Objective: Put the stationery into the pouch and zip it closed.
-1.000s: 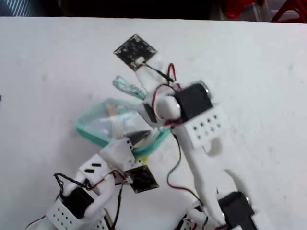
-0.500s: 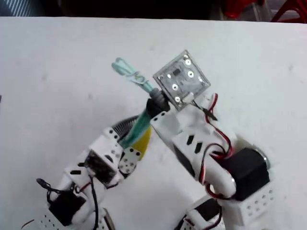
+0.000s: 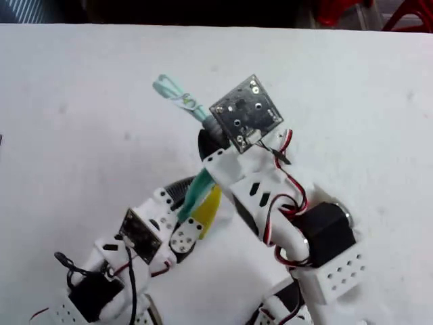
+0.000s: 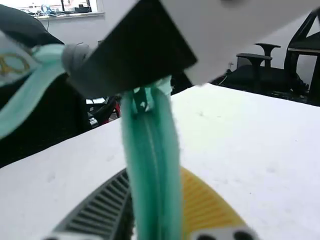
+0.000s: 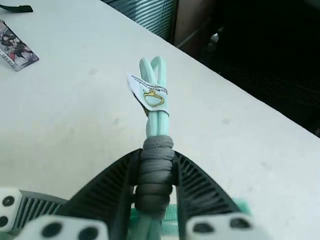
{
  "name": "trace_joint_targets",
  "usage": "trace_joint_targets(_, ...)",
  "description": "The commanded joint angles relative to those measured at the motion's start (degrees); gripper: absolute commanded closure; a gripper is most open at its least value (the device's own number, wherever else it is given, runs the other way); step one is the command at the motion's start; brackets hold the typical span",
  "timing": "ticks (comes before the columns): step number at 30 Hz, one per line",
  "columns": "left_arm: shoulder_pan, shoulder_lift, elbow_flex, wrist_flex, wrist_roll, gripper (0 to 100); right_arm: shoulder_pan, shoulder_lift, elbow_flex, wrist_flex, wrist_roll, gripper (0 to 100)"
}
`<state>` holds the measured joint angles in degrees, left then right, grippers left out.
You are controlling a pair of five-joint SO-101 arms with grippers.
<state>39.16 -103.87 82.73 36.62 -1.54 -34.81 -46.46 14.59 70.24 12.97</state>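
The pouch (image 3: 197, 186) shows as a narrow teal zipper band (image 4: 150, 170), held edge-on between the two arms; its contents are hidden. My left gripper (image 3: 192, 202) is shut on that band, one grey and one yellow finger (image 4: 210, 210) either side of it. My right gripper (image 3: 212, 139) is at the band's far end, shut on the grey knot (image 5: 154, 172) of the zipper pull. The pull's teal loop (image 5: 151, 95) with a small tag sticks out beyond the fingers over the table (image 3: 177, 99).
White table (image 3: 352, 88) spreads wide on every side of the arms. A small printed card (image 5: 17, 47) and a black strap (image 5: 15, 7) lie far off. The table's far edge (image 3: 216, 26) borders a dark room with chairs.
A second ago the pouch lay flat and open-looking under the right gripper. It now stands edge-on, stretched between both grippers, and the right arm has pulled back and turned, carrying the pull loop along.
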Motion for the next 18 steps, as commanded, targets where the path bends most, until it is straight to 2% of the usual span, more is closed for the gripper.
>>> trace_joint_targets(1, 0.4, 0.8, -0.2, -0.4, -0.9, 86, -0.5, -0.7, 0.9, -0.7, -0.5, 98.1)
trace_joint_targets(5, 0.4, 0.8, -4.2, 4.5, -0.9, 86, -0.5, -0.7, 0.8, -0.1, -0.5, 98.1)
trace_joint_targets(10, 0.4, 0.8, -15.0, 16.8, -1.0, 86, -0.6, -0.7, 0.9, -0.2, -0.5, 98.1)
trace_joint_targets(18, -0.9, 0.7, -17.0, 16.3, -1.0, 87, -4.4, -0.7, 1.1, 0.3, -0.5, 98.1)
